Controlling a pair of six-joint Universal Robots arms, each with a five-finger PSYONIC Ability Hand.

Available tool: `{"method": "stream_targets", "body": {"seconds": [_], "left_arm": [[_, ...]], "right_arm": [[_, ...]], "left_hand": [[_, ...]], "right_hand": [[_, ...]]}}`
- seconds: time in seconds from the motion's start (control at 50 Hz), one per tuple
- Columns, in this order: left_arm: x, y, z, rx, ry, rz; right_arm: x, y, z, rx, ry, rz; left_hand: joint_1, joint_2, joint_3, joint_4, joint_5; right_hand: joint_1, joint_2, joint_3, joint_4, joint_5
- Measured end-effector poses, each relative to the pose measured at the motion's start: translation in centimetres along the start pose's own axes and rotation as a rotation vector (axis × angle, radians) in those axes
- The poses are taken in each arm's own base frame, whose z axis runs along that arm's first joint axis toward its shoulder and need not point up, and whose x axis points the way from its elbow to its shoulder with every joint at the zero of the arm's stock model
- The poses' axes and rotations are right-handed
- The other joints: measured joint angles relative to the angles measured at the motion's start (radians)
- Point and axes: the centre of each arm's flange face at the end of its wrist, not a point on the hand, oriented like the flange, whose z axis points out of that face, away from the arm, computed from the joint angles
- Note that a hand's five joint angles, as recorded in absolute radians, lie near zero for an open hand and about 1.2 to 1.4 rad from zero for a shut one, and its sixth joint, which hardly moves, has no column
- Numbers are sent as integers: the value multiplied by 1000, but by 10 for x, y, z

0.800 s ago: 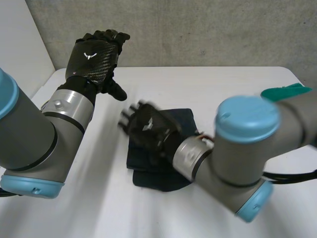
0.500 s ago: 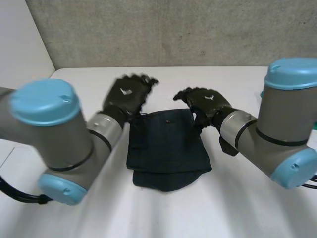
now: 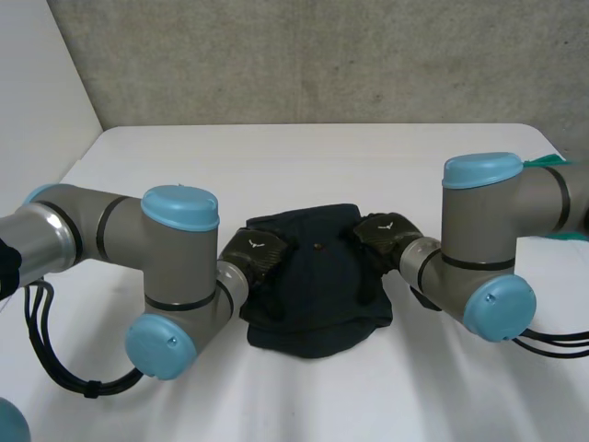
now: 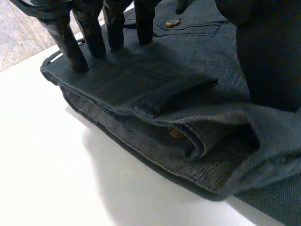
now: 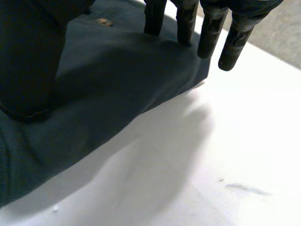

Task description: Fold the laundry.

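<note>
**Two-handed pressing of a folded garment.** A dark blue folded garment (image 3: 317, 285) lies on the white desk (image 3: 304, 157). It sits about midway between the desk's left and right edges and well clear of the far edge. Its layers are stacked, and the lowest one shows beyond the others toward the near edge. A small button (image 3: 317, 247) sits on the top layer.

The left robot hand (image 3: 256, 250) rests on the garment's left edge and the right robot hand (image 3: 385, 230) on its right edge, so the stack is flanked on both sides.

In the left wrist view the fingers (image 4: 73, 47) are straight and spread. Their tips press on the top layer near its far corner, the thumb lies over the cloth beside them, and nothing is pinched.

In the right wrist view the fingers (image 5: 184, 23) are likewise straight. The tips nearest the thumb rest on the cloth close to its corner, while the outermost reaches past the edge over bare desk. Neither robot hand grips; both are extended and flat.

This symmetrical placement is best read as pressing and squaring the stack. Weight on both sides would flatten the thick fold, whose layers bulge open along the side edge in the left wrist view. It would also hold the pile against sliding. The folding appears largely complete, though smoothing or one more fold may remain.
</note>
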Motion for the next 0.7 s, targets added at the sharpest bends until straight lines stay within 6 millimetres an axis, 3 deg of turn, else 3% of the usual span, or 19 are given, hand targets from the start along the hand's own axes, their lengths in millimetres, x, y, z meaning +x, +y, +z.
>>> {"method": "stream_targets", "body": {"seconds": [0.16,0.28,0.36,0.5,0.6,0.7], "left_arm": [[-6,-29,-16,73,-10,18],[-26,-96,-65,273,-19,10],[-29,-122,-96,346,53,18],[-22,-134,-136,335,224,21],[-21,-132,-146,301,265,11],[-21,-131,-147,292,266,4]], "right_arm": [[4,-18,-18,88,33,-20],[6,-53,-68,296,116,-46],[4,-57,-91,364,159,-53],[-18,-31,-109,340,140,-72],[-45,0,-106,280,68,-116],[-61,21,-96,270,36,-156]], "left_hand": [[-2,0,0,0,0],[-3,0,0,0,0],[-3,0,0,0,0],[-3,0,0,0,0],[-3,0,0,0,0],[-3,0,0,0,0]], "right_hand": [[0,0,0,0,0],[0,0,0,0,0],[0,0,0,0,0],[0,0,0,0,0],[0,0,0,0,0],[0,0,0,0,0]]}}
